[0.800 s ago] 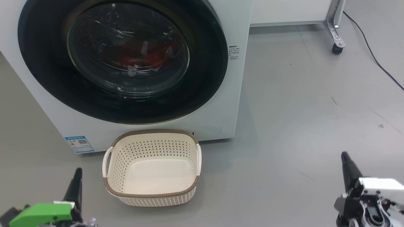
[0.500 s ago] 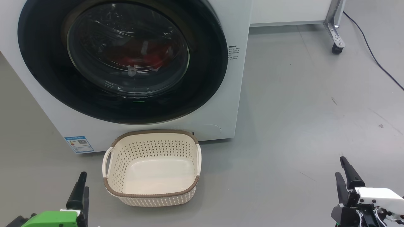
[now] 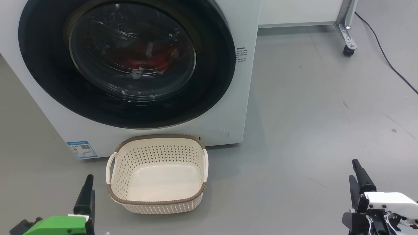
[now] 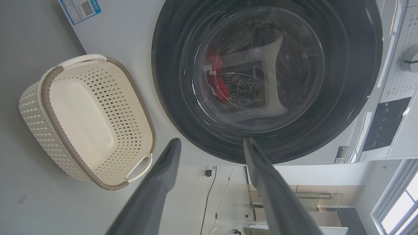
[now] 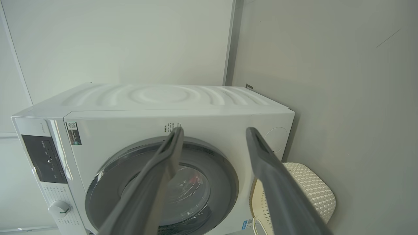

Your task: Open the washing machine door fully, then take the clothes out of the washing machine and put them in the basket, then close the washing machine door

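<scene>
Fingers (image 4: 163, 173) of the left gripper (image 4: 210, 141) and right gripper (image 5: 212, 130) are standing wide, empty; the basket (image 3: 156, 202) is sitting before the closed door (image 3: 42, 75).

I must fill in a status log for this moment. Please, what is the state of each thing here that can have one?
washing machine door, shut.
clothes, inside, behind the door.
basket, upright, empty.
left gripper, open, holding nothing.
right gripper, open, holding nothing.
</scene>
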{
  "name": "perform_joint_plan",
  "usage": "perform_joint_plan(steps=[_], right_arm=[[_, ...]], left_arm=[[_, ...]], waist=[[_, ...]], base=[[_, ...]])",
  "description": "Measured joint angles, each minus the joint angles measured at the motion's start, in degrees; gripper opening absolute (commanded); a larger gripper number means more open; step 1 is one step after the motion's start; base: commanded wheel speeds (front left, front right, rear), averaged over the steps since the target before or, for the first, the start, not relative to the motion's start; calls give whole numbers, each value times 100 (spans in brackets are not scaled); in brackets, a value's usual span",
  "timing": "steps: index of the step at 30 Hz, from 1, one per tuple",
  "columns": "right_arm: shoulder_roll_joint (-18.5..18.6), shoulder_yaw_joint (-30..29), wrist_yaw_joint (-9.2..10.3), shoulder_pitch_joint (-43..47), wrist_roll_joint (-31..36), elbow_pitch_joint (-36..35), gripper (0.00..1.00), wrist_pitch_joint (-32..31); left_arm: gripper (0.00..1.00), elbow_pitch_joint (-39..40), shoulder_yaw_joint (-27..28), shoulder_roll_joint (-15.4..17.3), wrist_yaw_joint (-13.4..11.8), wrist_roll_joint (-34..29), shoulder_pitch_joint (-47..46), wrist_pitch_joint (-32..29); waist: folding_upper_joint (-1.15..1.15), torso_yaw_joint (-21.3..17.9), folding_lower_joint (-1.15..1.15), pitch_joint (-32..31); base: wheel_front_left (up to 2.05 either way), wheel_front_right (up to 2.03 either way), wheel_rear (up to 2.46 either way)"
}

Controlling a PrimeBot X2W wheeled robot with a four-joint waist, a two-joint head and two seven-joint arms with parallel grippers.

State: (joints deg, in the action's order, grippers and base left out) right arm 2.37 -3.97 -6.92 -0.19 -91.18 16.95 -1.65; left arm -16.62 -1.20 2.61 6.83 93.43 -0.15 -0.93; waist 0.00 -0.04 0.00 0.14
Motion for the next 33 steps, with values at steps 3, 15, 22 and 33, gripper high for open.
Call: perform_joint_plan(steps=[3, 15, 22, 33], right_arm=[[37, 51, 0, 0, 135, -19, 100, 55], [390, 344, 2, -2, 1301, -121, 100, 341], [575, 589, 124, -27, 2169, -190, 100, 460], [715, 967, 344, -32, 3321, -264, 100, 661]], left_arm=[[100, 34, -80, 0, 0, -204, -4, 57], [100, 116, -386, 213, 0, -1322, -101, 309], [100, 234, -493, 265, -125, -2105, -120, 415], [100, 426, -715, 344, -370, -3396, -208, 625]], waist=[[0, 1, 0, -3], [0, 11, 0, -11], [0, 20, 0, -13], [0, 35, 0, -19]], base=[[0, 0, 0], [0, 0, 0], [0, 0, 0], [0, 0, 0]])
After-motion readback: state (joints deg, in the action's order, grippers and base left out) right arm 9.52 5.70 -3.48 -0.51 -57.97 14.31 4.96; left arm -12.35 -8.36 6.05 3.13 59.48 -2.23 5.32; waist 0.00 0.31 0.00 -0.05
